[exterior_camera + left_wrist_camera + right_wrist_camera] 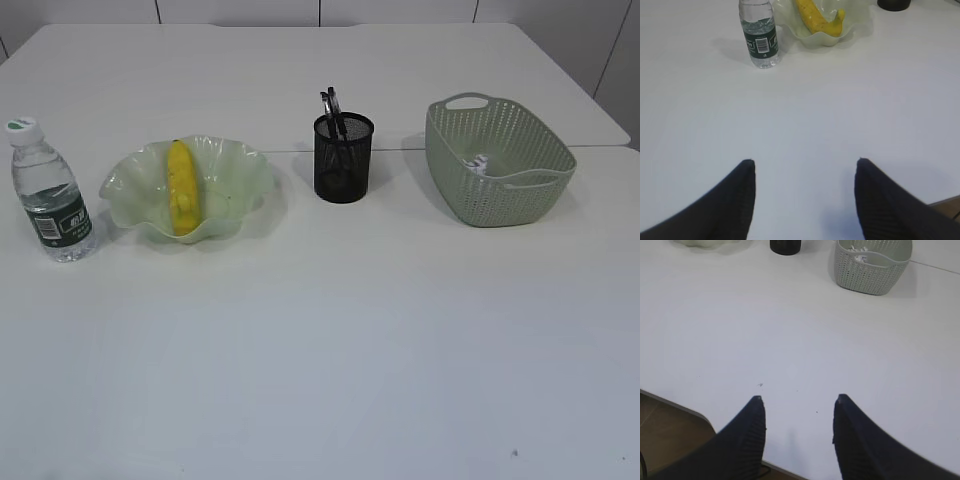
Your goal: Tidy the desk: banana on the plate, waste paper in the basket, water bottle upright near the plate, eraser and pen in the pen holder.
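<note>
A yellow banana (181, 186) (815, 17) lies in the pale green wavy plate (245, 175) (860, 22). Left of the plate a water bottle (48, 190) (759, 32) stands upright. The black mesh pen holder (343, 157) (785, 246) has a dark pen (334, 112) sticking out; the eraser is hidden. White waste paper (480, 163) (858, 255) lies inside the green basket (500, 160) (872, 265). Neither arm shows in the exterior view. My left gripper (805, 162) and right gripper (800, 399) both hover open and empty above the table's near part.
The white table (330, 340) stretches bare in front of the row of objects. Its near edge (675, 407) shows in the right wrist view, with brown floor below. A seam between two tabletops runs behind the objects.
</note>
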Robot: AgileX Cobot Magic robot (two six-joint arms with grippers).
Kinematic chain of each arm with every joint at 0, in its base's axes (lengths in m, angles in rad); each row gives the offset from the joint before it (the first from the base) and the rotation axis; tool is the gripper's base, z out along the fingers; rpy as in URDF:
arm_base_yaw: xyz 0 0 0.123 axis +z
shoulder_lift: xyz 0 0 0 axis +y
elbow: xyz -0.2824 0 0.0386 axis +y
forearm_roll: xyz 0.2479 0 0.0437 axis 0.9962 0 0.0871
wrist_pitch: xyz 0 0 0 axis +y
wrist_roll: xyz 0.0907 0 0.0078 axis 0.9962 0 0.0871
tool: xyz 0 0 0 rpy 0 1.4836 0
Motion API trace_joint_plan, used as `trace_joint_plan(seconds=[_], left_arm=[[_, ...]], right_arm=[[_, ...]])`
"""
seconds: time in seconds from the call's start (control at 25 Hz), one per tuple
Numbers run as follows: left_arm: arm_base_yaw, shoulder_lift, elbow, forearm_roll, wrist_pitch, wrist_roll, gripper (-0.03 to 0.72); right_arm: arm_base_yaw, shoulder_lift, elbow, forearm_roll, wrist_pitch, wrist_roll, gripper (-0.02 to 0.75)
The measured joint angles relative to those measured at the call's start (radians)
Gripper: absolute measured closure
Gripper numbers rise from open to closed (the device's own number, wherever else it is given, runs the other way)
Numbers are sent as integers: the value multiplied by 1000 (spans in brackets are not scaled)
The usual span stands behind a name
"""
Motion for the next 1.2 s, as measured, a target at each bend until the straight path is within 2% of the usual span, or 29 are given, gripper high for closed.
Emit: trace_joint_plan(seconds=[0.32, 0.56, 0.72, 0.92, 1.2], left_arm=[[2, 0, 0, 0, 0, 0, 244], [53, 0, 0, 0, 0, -1, 244], [104, 0, 0, 0, 0, -1, 244], [138, 0, 0, 0, 0, -1, 244], [154, 0, 0, 0, -2, -1, 244]], right_arm=[[-24, 0, 0, 0, 0, 0, 400], [-236, 0, 0, 0, -2, 0, 400], [-340, 0, 0, 0, -2, 0, 400], [-387, 0, 0, 0, -2, 0, 400], [-389, 0, 0, 0, -2, 0, 400]])
